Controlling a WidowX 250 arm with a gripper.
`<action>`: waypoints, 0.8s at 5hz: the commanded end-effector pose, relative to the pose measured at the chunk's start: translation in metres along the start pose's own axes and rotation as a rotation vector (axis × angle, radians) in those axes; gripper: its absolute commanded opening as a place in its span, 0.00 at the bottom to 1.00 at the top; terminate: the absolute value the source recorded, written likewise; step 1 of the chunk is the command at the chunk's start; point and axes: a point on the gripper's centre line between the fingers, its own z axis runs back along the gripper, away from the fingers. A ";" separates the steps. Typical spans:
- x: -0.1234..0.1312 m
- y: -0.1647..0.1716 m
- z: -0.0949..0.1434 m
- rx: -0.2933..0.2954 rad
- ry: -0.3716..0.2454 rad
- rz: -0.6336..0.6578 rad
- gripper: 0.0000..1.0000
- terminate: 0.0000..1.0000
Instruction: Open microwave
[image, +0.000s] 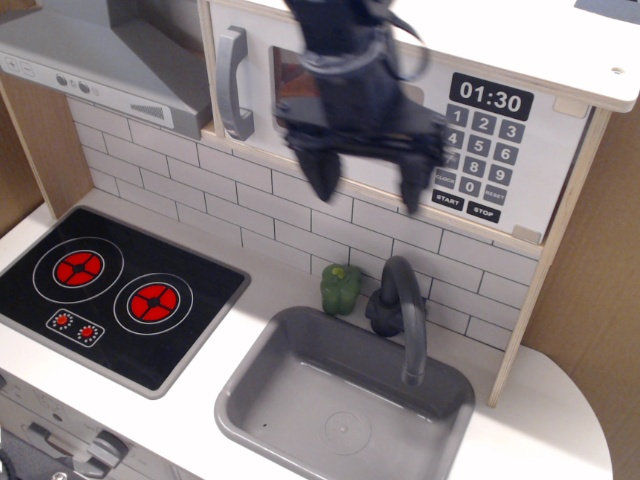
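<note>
The white microwave (520, 60) sits high on the back wall, its door closed. A grey vertical bar handle (232, 84) is on the door's left side, and a black keypad (482, 150) with a 01:30 display is on the right. My gripper (367, 185) hangs in front of the door window, blurred by motion. It is open, with nothing between its two dark fingers (322, 175). It is to the right of the handle and apart from it. The arm hides most of the window.
A grey range hood (100, 55) is at the upper left. Below lie a black two-burner hob (110, 290), a grey sink (260, 390) with a dark faucet (405, 310), and a green pepper (341, 288) by the tiled wall.
</note>
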 end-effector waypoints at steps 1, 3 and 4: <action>0.033 0.060 0.030 0.073 -0.139 -0.008 1.00 0.00; 0.056 0.087 0.024 0.116 -0.162 0.012 1.00 0.00; 0.063 0.099 0.019 0.148 -0.187 0.022 1.00 0.00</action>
